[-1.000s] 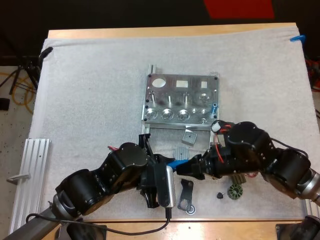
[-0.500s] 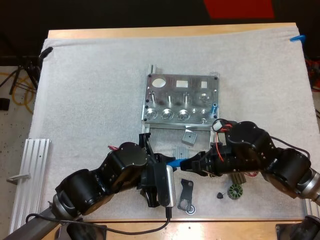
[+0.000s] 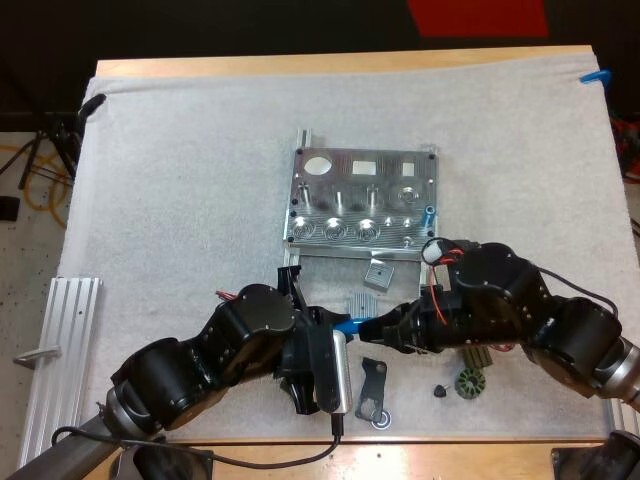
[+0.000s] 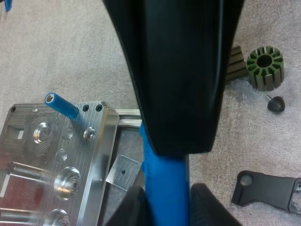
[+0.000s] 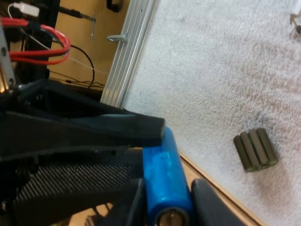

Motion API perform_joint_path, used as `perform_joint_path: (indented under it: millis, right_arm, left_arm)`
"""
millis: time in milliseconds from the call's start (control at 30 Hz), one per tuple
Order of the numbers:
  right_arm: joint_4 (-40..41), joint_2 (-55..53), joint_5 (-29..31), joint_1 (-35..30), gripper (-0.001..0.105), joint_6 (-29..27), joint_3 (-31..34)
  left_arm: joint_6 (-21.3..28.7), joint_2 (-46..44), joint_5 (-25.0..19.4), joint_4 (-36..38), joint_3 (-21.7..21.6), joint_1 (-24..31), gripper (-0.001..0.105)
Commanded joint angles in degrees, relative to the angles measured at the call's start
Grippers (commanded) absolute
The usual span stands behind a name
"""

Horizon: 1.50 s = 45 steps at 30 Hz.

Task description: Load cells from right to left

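Blue cell (image 3: 354, 324) sits clamped between both my claws: left gripper (image 4: 165, 207) pinches one end, right gripper (image 5: 165, 202) the other. Ahead of them lies the fixture (image 3: 362, 198), with one loaded cell (image 3: 428, 214) at its right end. This looks like a handover. Next, one claw must release so the other can seat it in the neighbouring hole.

The left arm (image 3: 190, 370) and right arm (image 3: 540, 320) are wearing glossy black, bulbous shells. A grey ring (image 3: 622, 368) is banding the right arm near the edge. Black fingers (image 4: 214, 209) are tapering smoothly.
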Motion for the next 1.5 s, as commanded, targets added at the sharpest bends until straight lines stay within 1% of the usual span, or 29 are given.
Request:
perform_joint_path:
  millis: [0, 100, 200, 400, 467, 500, 533, 567, 633, 733, 867, 933, 1067, 1100, 1133, 1167, 1200, 1233, 1367, 1433, 1467]
  right_arm:
    - [-0.3, -0.1, 0.3, 0.1, 0.005, -1.8, 0.1]
    - [-0.3, -0.1, 0.3, 0.1, 0.005, -2.6, 0.1]
    - [0.2, -0.1, 0.3, 0.1, 0.005, -4.8, 0.1]
    - [0.5, -0.1, 0.5, 0.1, 0.005, -5.4, 0.1]
    - [0.5, -0.1, 0.5, 0.1, 0.005, -6.0, 0.1]
    - [0.5, -0.1, 0.5, 0.1, 0.005, -6.5, 0.1]
    - [0.5, -0.1, 0.5, 0.1, 0.005, -6.5, 0.1]
    - [0.5, -0.1, 0.5, 0.1, 0.005, -6.5, 0.1]
    - [0.5, -0.1, 0.5, 0.1, 0.005, -6.8, 0.1]
    - [0.5, -0.1, 0.5, 0.1, 0.005, -7.7, 0.1]
    - [1.0, -0.1, 0.5, 0.1, 0.005, -8.2, 0.1]
    - [2.2, -0.1, 0.5, 0.1, 0.005, -10.2, 0.1]
    - [5.5, -0.1, 2.1, 0.1, 0.005, -13.8, 0.1]
    - [6.5, -0.1, 2.2, 0.1, 0.005, -15.3, 0.1]
    - [7.3, -0.1, 2.2, 0.1, 0.005, -16.4, 0.1]
    - [7.6, -0.1, 2.2, 0.1, 0.005, -16.8, 0.1]
    - [8.1, -0.2, 2.2, 0.1, 0.005, -17.5, 0.1]
    - [8.3, -0.3, 2.2, 0.1, 0.005, -18.0, 0.1]
    - [9.9, -0.3, 3.9, 0.1, 0.005, -19.7, -0.5]
    - [12.0, -0.3, 5.7, 0.1, 0.005, -23.0, -1.7]
    - [12.5, -0.3, 6.1, 0.1, 0.005, -23.7, -2.2]
  left_arm:
    - [-0.9, -0.6, 0.0, -0.6, -0.1, -0.1, 0.002]
    - [-0.9, -0.6, 0.0, -0.6, -0.1, -0.1, 0.003]
    - [-0.9, -0.6, 0.0, -0.6, -0.1, -0.1, 0.003]
    - [-2.3, -0.6, 0.9, -0.4, -0.1, -0.1, 0.003]
    - [-2.6, -0.6, 1.1, -0.1, -0.1, -0.1, 0.006]
    - [-2.8, -0.6, 1.1, 0.5, -0.4, -0.1, 0.011]
    - [-2.7, -0.6, 1.1, 1.2, -0.8, -0.1, 0.019]
    - [-2.9, -0.6, 1.1, 1.4, -0.9, -0.1, 0.022]
    - [-3.1, -0.6, 1.1, 2.5, -1.9, -0.1, 0.040]
    - [-3.1, -0.6, 1.1, 3.4, -2.9, -0.1, 0.055]
    - [-3.1, -0.6, 0.4, 6.6, -3.9, -0.1, 0.057]
    - [-3.8, -0.6, 0.4, 9.6, -5.1, -0.1, 0.057]
    - [-8.6, -0.6, 0.4, 14.2, -7.8, -0.1, 0.057]
    - [-10.5, -0.6, 0.4, 15.5, -8.8, -0.1, 0.057]
    - [-13.4, -0.6, 0.4, 16.3, -9.7, -0.1, 0.057]
    - [-14.6, -0.6, 0.4, 16.5, -10.0, -0.1, 0.057]
    - [-17.8, -0.6, 0.4, 16.9, -10.8, -0.1, 0.057]
    - [-20.0, -0.6, 0.4, 17.2, -11.3, -0.1, 0.057]
    - [-23.6, -0.6, 0.0, 18.1, -12.1, -0.1, 0.057]
    - [-27.2, -1.5, -2.0, 18.2, -12.1, -0.1, 0.057]
    - [-27.9, -1.6, -2.6, 18.3, -12.1, -0.1, 0.057]
